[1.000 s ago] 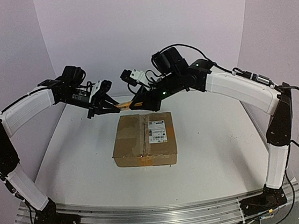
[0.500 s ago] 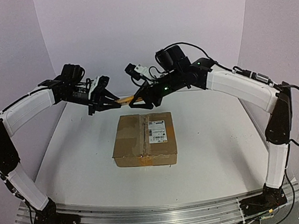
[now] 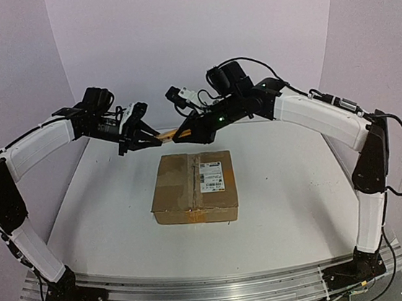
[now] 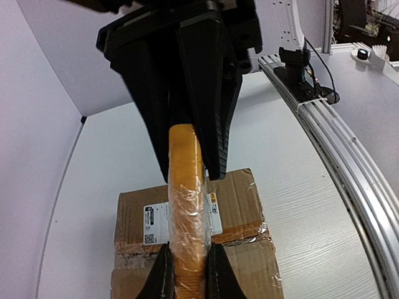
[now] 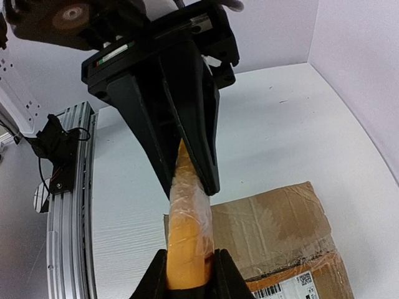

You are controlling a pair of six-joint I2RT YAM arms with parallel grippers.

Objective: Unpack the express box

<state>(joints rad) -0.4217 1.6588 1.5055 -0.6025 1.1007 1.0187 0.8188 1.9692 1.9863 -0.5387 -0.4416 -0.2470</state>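
Observation:
The express box [image 3: 194, 187] is a flat brown carton with a white label and lies on the table in the middle. It also shows in the left wrist view [image 4: 249, 205] and the right wrist view [image 5: 274, 230]. A slim yellow-orange utility knife [image 3: 168, 134], wrapped in clear film, hangs in the air above the box's far edge. My left gripper [image 3: 154, 136] is shut on one end of the knife [image 4: 187, 205]. My right gripper [image 3: 184, 132] is shut on the other end [image 5: 186, 230]. The two grippers face each other tip to tip.
The white table [image 3: 285, 184] has purple walls at the back and both sides. An aluminium rail [image 3: 217, 290] runs along the near edge with the arm bases on it.
Both grippers and the knife between them have stayed at about the same height. The right gripper has hardly shifted. The box has not moved.

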